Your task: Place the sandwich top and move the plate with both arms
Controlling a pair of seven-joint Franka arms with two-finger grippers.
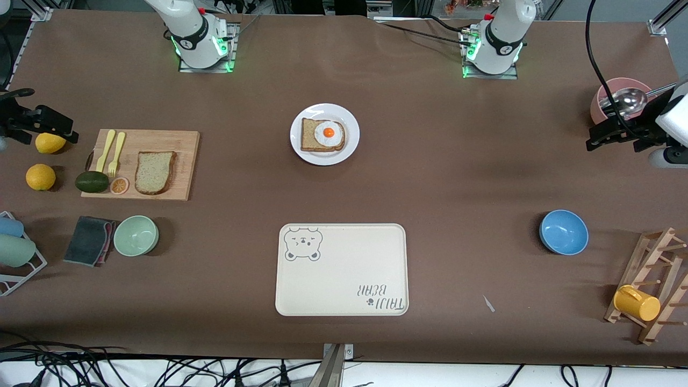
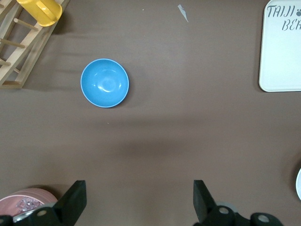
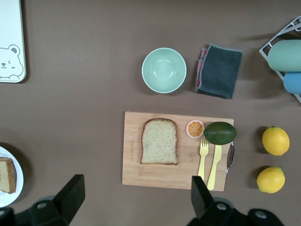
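Hovering with both claws spread wide, pinching nothing.
My left gripper (image 2: 136,205) hangs at frame right, my right gripper (image 3: 134,200) at frame left; sandwich top (image 1: 155,172) lies on the cutting board (image 1: 185,156) mid-left, plate (image 1: 349,142) upper centre.

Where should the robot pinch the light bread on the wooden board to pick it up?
Probably across the sandwich top's two long straight crust edges, coming straight down from above. It lies flat on the cutting board, with clear board beside both edges.
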